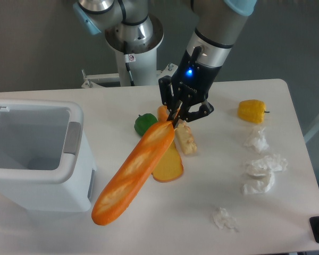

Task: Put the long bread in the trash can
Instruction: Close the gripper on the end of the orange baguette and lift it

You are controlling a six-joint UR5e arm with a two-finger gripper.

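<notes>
- Jaws of the gripper (176, 119) were pinched on the upper right end of the long bread (134, 172), the black fingers closing on the loaf's tip just under the wrist.
- Above the fingers the gripper body showed a blue light, and the arm's silver and black wrist rose up and to the right out of the top of the view, so the tool pointed down and slightly left toward the table (202, 223).
- From the pinched tip the long bread ran down and to the left, its long axis on a diagonal: high end at the fingers, low rounded end near the front corner of the trash can (40, 159).
- Whether that low end touched the table or hung just above it could not be told.
- Pale slashes crossed the orange crust along its length.
- Under the loaf's middle lay a flat yellow-orange bread slice (169, 167), partly covered by it.
- Just right of the fingers lay a pale cheese-like wedge (186, 141); a green pepper (144, 123) and a small orange item (162, 112) sat just left of and behind them.
- The trash can stood at the left edge of the table, open at the top, its grey handle patch facing the bread.
- Farther right lay a yellow pepper (252, 110) and several crumpled white papers (263, 166).
</notes>
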